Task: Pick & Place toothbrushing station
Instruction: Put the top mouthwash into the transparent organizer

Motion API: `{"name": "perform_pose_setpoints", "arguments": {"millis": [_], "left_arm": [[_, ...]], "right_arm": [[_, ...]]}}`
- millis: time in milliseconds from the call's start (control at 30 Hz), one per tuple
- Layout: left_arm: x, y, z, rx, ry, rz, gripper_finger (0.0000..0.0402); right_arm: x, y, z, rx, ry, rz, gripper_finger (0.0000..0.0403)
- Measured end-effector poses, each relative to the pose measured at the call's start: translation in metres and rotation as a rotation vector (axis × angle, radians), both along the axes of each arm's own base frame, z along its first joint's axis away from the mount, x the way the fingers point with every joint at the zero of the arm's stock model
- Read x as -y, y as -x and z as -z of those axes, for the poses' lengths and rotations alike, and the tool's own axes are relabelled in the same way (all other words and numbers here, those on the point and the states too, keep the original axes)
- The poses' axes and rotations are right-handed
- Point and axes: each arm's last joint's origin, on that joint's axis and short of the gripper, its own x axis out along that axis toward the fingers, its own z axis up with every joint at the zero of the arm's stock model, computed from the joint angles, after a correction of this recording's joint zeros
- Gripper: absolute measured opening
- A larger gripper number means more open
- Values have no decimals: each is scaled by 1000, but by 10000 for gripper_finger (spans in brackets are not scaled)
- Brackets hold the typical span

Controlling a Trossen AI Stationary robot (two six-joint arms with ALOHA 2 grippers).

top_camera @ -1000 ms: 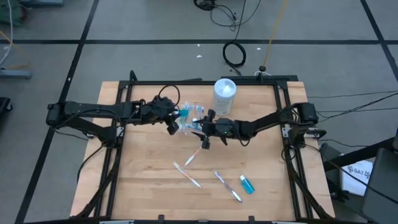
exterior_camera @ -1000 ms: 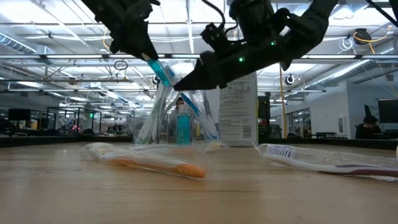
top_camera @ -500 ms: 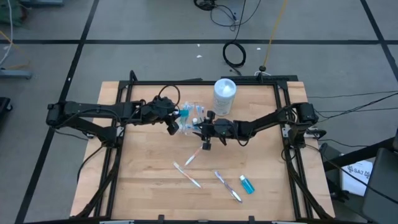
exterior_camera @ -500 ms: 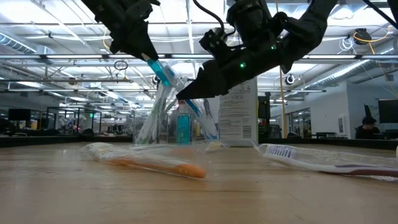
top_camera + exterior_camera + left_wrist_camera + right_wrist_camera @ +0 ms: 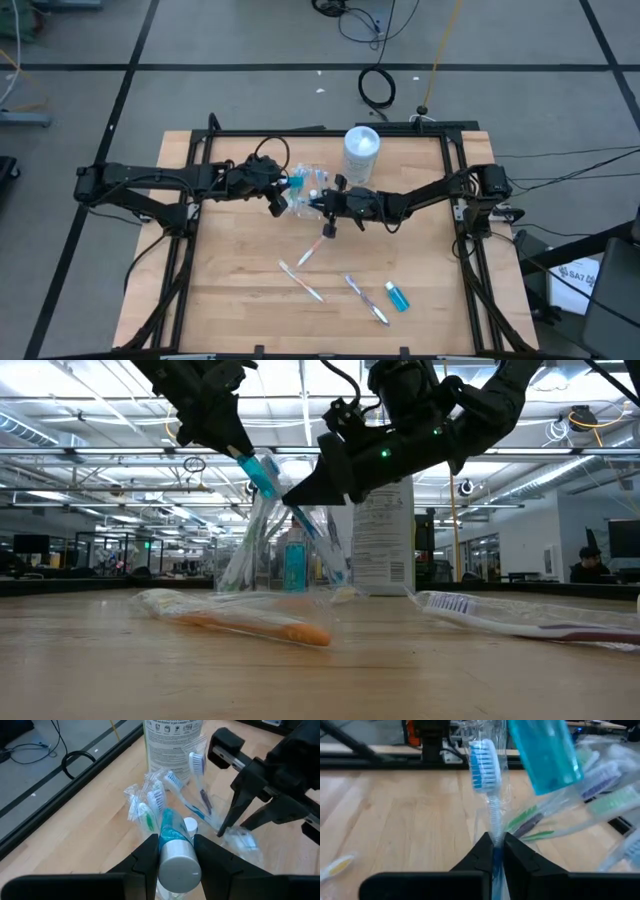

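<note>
A small clear cup (image 5: 290, 555) stands beside the white canister (image 5: 361, 152) and holds several wrapped toothbrushes (image 5: 150, 802) and a blue tube (image 5: 293, 563). My left gripper (image 5: 277, 203) is shut on another blue tube (image 5: 262, 475), slanted above the cup's mouth. My right gripper (image 5: 322, 207) is shut on a blue-and-white toothbrush (image 5: 484, 762), just right of the cup. An orange toothbrush (image 5: 312, 250), two more toothbrushes (image 5: 300, 280) and a third blue tube (image 5: 397, 296) lie flat on the table nearer the front. My left gripper pinches the blue tube between its two fingers at the white cap end (image 5: 178, 866). The fingers come from above and the table's left, slanting down. The tube is lifted clear, and its flat end points down toward the cup. My right gripper pinches the toothbrush's slim handle (image 5: 495, 845) between its two fingertips, through the clear wrapper. The fingers come from the table's right, slanting down, and lie along the brush. The brush slants down from the fingers into the cup (image 5: 335, 560), head end away from the gripper.
The tall white canister (image 5: 382, 540) stands close behind the cup, on its far right. The loose brushes and the tube lie on the near half of the wooden table (image 5: 230, 290). A black frame (image 5: 190, 230) runs along the table's sides.
My right gripper has dipped a little toward the cup and come back up, and has just shut on the toothbrush, which stays slanted into the cup.
</note>
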Motion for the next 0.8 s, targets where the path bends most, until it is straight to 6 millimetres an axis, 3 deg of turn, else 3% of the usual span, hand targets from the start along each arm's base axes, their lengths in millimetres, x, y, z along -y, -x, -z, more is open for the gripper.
{"name": "perform_pose_setpoints", "arguments": {"millis": [400,800], "left_arm": [[0,0,0,-3,-4,4,113],[0,0,0,-3,-4,4,113]], "right_arm": [[-2,3,-2,74,-94,305,13],[-18,8,1,142,-178,534,18]]}}
